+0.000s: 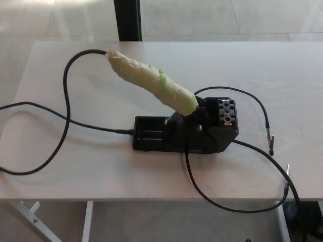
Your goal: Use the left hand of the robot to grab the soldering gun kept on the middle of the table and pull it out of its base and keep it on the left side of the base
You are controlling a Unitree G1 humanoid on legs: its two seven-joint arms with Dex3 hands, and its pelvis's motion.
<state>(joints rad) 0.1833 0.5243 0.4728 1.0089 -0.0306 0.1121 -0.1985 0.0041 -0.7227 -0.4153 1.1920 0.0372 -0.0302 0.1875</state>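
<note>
We saw a pale wooden table (282, 65) standing on a light tiled floor (227, 17). Behind its far edge a dark vertical post (127, 20) rose up. Under the near edge, white metal frame legs (30, 214) were visible. On the right lay a thin black wire with small metal clips (271, 137).

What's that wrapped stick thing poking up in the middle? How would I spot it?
Find the pale table, then the black base at its middle. The soldering gun slants up and left out of that base, its handle wrapped in yellowish-green tape with a black cable leaving its top end. Everything else nearby is black.
</note>
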